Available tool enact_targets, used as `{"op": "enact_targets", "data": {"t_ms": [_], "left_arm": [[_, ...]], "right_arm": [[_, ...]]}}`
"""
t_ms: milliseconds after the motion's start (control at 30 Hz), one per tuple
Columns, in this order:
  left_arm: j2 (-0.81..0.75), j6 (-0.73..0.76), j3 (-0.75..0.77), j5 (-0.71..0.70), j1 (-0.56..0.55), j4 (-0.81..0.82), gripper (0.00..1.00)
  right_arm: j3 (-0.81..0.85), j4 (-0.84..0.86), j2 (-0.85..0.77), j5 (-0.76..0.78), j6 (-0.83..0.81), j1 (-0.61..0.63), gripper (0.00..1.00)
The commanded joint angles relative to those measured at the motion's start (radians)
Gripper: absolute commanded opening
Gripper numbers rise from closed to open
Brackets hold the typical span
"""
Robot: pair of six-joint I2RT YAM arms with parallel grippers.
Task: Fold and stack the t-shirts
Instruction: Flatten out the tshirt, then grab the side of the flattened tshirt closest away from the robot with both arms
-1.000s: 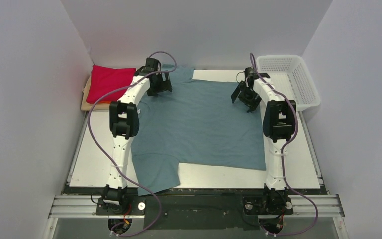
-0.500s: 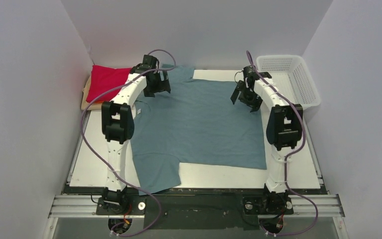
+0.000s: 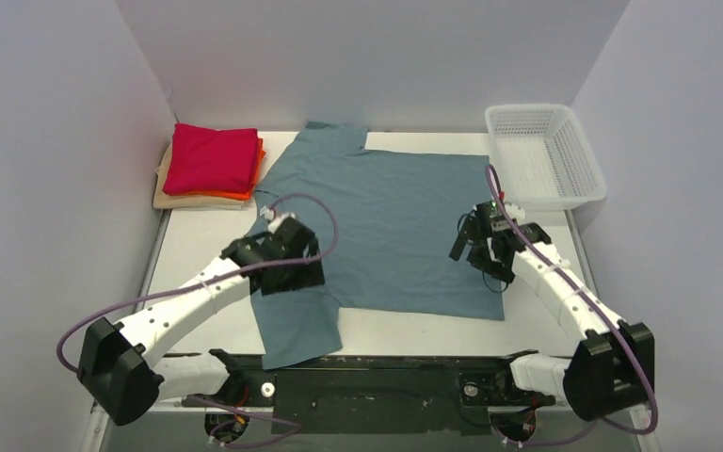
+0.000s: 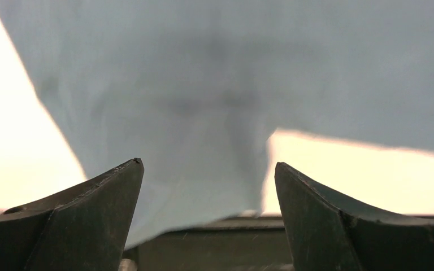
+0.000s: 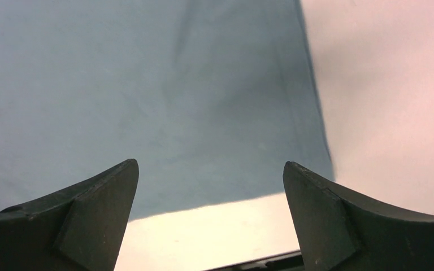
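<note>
A large teal-blue t-shirt (image 3: 386,217) lies spread flat across the table, one sleeve reaching the near edge. Folded crimson-red (image 3: 212,155), orange and beige t-shirts sit stacked at the back left. My left gripper (image 3: 290,275) hovers open above the near-left sleeve; in the left wrist view that sleeve (image 4: 203,107) fills the space past the open left gripper (image 4: 209,166). My right gripper (image 3: 483,256) hangs open over the shirt's near-right corner. The right wrist view shows the hem and side edge of the teal shirt (image 5: 147,84) past the empty right gripper (image 5: 211,166).
A white mesh basket (image 3: 548,155) stands at the back right. Bare white table (image 3: 193,254) shows left of the shirt and in a strip along the near edge. Grey walls close in on the left, back and right.
Both arms have swung back from the shirt's far edge to its near half and risen a little. The folded stack is now unhidden. The right jaws opened a little wider.
</note>
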Motion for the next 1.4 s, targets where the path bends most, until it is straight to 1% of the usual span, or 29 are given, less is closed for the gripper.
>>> {"op": "enact_targets", "data": {"t_ms": [0, 33, 67, 133, 167, 200, 300, 333, 433, 467, 500, 600, 633, 667, 700, 800, 867, 900, 933, 967, 1133, 1200, 1300, 1333, 1367], "left_arm": [[-0.113, -0.327, -0.212, -0.040, -0.174, -0.240, 0.97], [-0.154, -0.373, -0.238, -0.034, -0.207, -0.266, 0.97], [-0.176, -0.452, -0.287, -0.025, -0.262, -0.305, 0.95], [-0.238, -0.547, -0.359, -0.002, -0.327, -0.328, 0.91], [-0.279, -0.570, -0.381, 0.014, -0.349, -0.326, 0.89], [-0.319, -0.605, -0.424, 0.021, -0.354, -0.317, 0.85], [-0.382, -0.641, -0.500, 0.046, -0.359, -0.269, 0.78], [-0.403, -0.641, -0.530, 0.054, -0.359, -0.230, 0.77], [-0.416, -0.639, -0.587, 0.105, -0.359, -0.163, 0.72], [-0.414, -0.640, -0.594, 0.111, -0.359, -0.160, 0.71], [-0.413, -0.640, -0.602, 0.111, -0.358, -0.163, 0.66], [-0.396, -0.650, -0.595, 0.076, -0.358, -0.190, 0.59], [-0.392, -0.658, -0.587, 0.056, -0.358, -0.199, 0.54], [-0.388, -0.659, -0.583, 0.037, -0.359, -0.199, 0.52], [-0.388, -0.663, -0.574, 0.027, -0.358, -0.198, 0.46], [-0.378, -0.655, -0.542, -0.002, -0.356, -0.191, 0.34], [-0.368, -0.651, -0.513, -0.015, -0.356, -0.209, 0.18], [-0.360, -0.650, -0.494, -0.021, -0.356, -0.228, 0.14], [-0.355, -0.650, -0.486, -0.037, -0.356, -0.238, 0.04], [-0.348, -0.649, -0.469, -0.044, -0.356, -0.255, 0.00], [-0.342, -0.609, -0.407, -0.061, -0.356, -0.254, 0.00], [-0.347, -0.598, -0.392, -0.059, -0.356, -0.245, 0.00], [-0.371, -0.592, -0.386, -0.055, -0.356, -0.236, 0.00], [-0.378, -0.591, -0.388, -0.052, -0.356, -0.228, 0.00], [-0.391, -0.591, -0.391, -0.054, -0.356, -0.224, 0.00]], "right_arm": [[-0.159, -0.017, -0.185, 0.052, 0.026, -0.007, 0.95], [-0.176, -0.023, -0.204, 0.064, 0.023, -0.012, 0.95], [-0.204, -0.039, -0.236, 0.070, 0.021, -0.015, 0.95], [-0.237, -0.053, -0.260, 0.072, 0.018, -0.021, 0.94], [-0.248, -0.055, -0.265, 0.064, 0.018, -0.023, 0.94], [-0.267, -0.055, -0.272, 0.058, 0.021, -0.024, 0.94], [-0.299, -0.054, -0.284, 0.055, 0.028, -0.026, 0.93], [-0.303, -0.054, -0.287, 0.057, 0.029, -0.027, 0.93], [-0.316, -0.057, -0.314, 0.062, 0.033, -0.035, 0.92], [-0.317, -0.060, -0.320, 0.060, 0.036, -0.039, 0.92], [-0.318, -0.061, -0.333, 0.060, 0.036, -0.040, 0.92], [-0.319, -0.064, -0.348, 0.056, 0.039, -0.048, 0.92], [-0.320, -0.066, -0.354, 0.052, 0.041, -0.049, 0.92], [-0.321, -0.068, -0.357, 0.048, 0.042, -0.049, 0.91], [-0.324, -0.068, -0.361, 0.046, 0.045, -0.050, 0.91], [-0.328, -0.078, -0.365, 0.041, 0.047, -0.051, 0.91], [-0.326, -0.094, -0.367, 0.041, 0.043, -0.051, 0.90], [-0.327, -0.100, -0.372, 0.045, 0.041, -0.052, 0.90], [-0.327, -0.116, -0.376, 0.046, 0.041, -0.052, 0.90], [-0.329, -0.126, -0.388, 0.050, 0.041, -0.052, 0.90], [-0.347, -0.243, -0.460, 0.079, 0.064, -0.060, 0.88], [-0.355, -0.261, -0.496, 0.092, 0.134, -0.056, 0.87], [-0.376, -0.255, -0.524, 0.083, 0.215, -0.096, 0.86], [-0.407, -0.218, -0.530, 0.078, 0.238, -0.103, 0.85], [-0.428, -0.188, -0.531, 0.069, 0.247, -0.113, 0.82]]}}
